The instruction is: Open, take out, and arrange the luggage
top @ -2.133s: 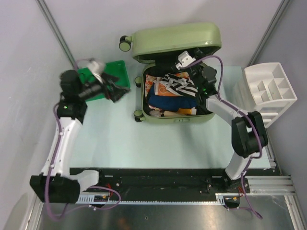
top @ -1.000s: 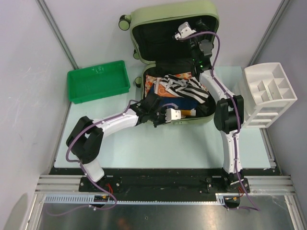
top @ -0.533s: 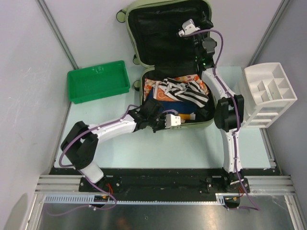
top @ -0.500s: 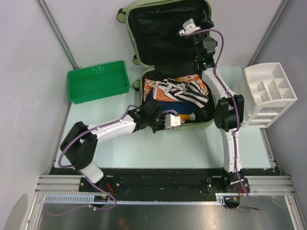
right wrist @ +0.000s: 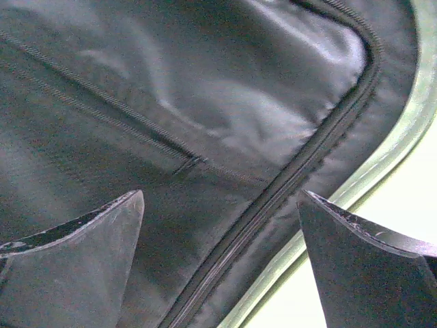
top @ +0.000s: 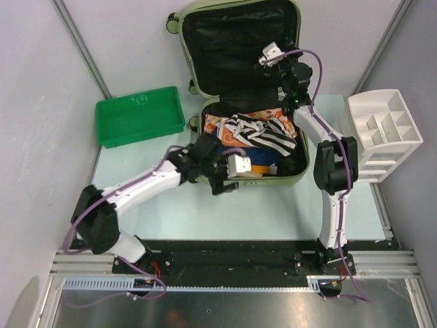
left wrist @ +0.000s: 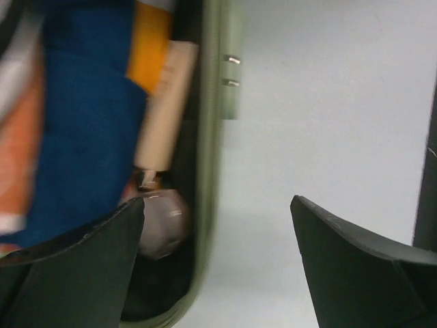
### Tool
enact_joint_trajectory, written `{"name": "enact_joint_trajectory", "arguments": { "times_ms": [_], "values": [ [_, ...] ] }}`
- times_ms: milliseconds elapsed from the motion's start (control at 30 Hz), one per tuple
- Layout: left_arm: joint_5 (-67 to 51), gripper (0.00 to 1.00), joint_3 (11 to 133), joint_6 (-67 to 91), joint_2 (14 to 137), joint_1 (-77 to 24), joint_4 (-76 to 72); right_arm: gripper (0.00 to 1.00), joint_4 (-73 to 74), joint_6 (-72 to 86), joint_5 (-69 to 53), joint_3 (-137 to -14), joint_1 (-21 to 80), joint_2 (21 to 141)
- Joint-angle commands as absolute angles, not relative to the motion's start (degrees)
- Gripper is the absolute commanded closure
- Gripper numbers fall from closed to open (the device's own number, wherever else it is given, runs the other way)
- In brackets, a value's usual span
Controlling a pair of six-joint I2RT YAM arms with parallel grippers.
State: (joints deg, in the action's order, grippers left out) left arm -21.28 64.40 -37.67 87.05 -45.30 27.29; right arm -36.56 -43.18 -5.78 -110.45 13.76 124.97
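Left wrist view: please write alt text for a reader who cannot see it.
The open left hand hovers over the rim of the pale olive-green hard-shell suitcase, holding nothing. Inside the rim lie a blue cloth and a beige tube; outside is pale table.

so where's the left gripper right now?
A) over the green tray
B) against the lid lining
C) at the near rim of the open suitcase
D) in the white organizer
C: the left gripper is open at the near rim of the suitcase; its wrist view shows that rim in the gap.
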Motion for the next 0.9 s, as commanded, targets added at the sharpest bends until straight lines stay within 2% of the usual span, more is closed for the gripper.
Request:
{"name": "enact_joint_trajectory", "arguments": {
  "times_ms": [0, 67, 167, 400, 600, 867],
  "values": [
    [-27.1, 0.04, 71.9, -35.9, 77.8, -38.0, 29.8, 0.0, -35.9, -38.1, -10.8, -102.9, 14.2, 113.7],
    [-28.7, 0.0, 72.7, -35.9, 74.7, -35.2, 30.0, 0.0, -35.0, -36.1, -11.9, -99.8, 14.3, 109.5],
    [-29.4, 0.0, 74.1, -38.7, 73.0, -28.1, 31.3, 0.0, -31.7, -32.9, -14.1, -94.4, 14.2, 103.9],
    [-27.3, 0.0, 77.9, -48.8, 79.8, -9.9, 34.9, 0.0, -20.9, -27.8, -19.2, -86.3, 14.2, 92.5],
    [-23.8, 0.0, 89.8, -52.6, 97.2, 1.6, 37.0, 0.0, -4.8, -25.7, -22.7, -84.3, 14.2, 86.7],
    [-20.5, 0.02, 102.6, -58.4, 117.5, 6.7, 37.7, 0.0, 8.3, -27.2, -24.5, -81.7, 14.2, 84.2]
  ]
}}
